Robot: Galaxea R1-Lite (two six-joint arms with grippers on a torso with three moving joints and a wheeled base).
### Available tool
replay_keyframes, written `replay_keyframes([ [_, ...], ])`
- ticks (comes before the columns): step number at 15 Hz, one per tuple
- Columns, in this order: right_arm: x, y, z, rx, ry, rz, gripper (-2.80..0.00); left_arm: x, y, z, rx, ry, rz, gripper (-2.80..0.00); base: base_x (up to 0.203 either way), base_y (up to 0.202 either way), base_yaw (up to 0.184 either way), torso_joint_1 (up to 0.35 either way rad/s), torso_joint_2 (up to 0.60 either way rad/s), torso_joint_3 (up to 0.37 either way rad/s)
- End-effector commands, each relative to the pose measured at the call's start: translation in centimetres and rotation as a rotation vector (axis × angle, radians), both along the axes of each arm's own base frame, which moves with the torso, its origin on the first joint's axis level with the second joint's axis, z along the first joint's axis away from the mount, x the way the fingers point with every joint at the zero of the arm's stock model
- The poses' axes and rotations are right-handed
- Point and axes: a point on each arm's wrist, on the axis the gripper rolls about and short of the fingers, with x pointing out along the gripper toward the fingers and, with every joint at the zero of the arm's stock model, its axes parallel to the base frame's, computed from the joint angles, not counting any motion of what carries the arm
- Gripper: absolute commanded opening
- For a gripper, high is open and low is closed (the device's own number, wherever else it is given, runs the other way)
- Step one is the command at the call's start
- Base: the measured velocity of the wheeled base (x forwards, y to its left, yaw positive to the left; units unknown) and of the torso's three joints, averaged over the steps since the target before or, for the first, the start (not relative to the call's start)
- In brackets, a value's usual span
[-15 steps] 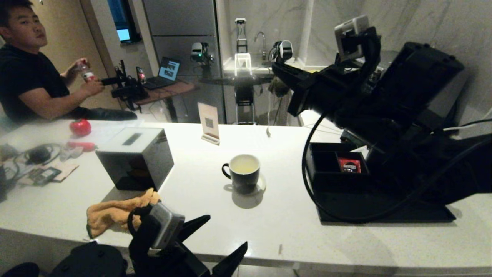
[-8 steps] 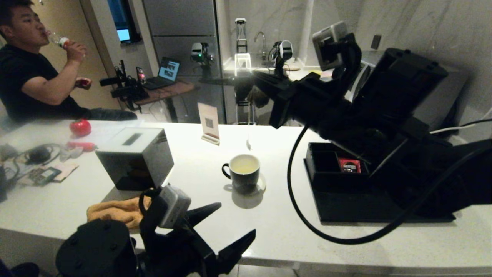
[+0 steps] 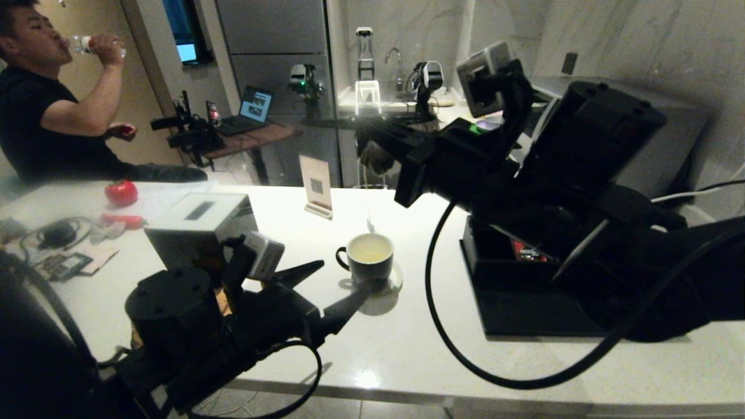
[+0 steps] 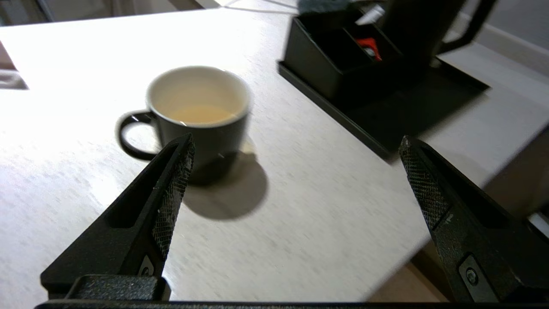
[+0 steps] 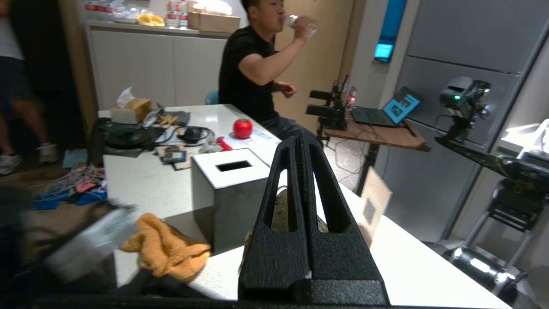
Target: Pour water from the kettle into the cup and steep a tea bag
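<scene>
Tea bag [image 3: 375,158] hangs from the right claw [image 3: 365,131], which is pinched tight on it up above the cup [image 3: 368,259], string trailing down with the tag [image 3: 369,226] just over the rim. Cup sits mid-bench [image 3: 407,349] with pale yellowish water [image 4: 199,113] inside. Left claw [image 3: 326,288] is spread wide, holding nothing, well above the bench just beside the cup on its handle side. Kettle [image 4: 418,28] stands on the black tray [image 4: 411,101] behind the box [image 4: 339,56].
</scene>
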Motion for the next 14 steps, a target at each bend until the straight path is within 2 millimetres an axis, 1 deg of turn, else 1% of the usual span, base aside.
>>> replay_keyframes([
  [1,-0.3,0.4,-0.1,0.0,-0.001,0.016,-2.8,0.9,-0.1,-0.2,-0.014,-0.021,0.013,0.0,0.0,0.0,0.0,0.0,0.0,0.0],
  [3,-0.9,1.1,-0.7,-0.01,0.009,0.04,-2.8,1.5,-0.4,-0.4,-0.002,-0.038,0.01,0.0,0.0,0.0,0.0,0.0,0.0,0.0],
  [5,-1.6,1.7,-1.3,-0.023,0.021,0.065,-2.8,2.4,-0.9,0.0,-0.012,-0.07,0.014,0.0,0.0,0.0,0.0,0.0,0.0,0.0],
  [8,-1.6,2.0,-1.8,-0.033,0.029,0.069,-2.8,3.2,-1.2,0.3,-0.01,-0.105,0.021,0.0,0.0,0.0,0.0,0.0,0.0,0.0],
  [10,-1.6,2.1,-2.0,-0.037,0.031,0.069,-2.8,3.4,-1.3,0.5,-0.015,-0.113,0.02,0.0,0.0,0.0,0.0,0.0,0.0,0.0],
  [14,-1.7,2.0,-2.9,-0.06,0.05,0.067,-2.8,3.4,-1.4,0.5,-0.017,-0.115,-0.016,0.0,0.0,0.0,0.0,0.0,0.0,0.0],
])
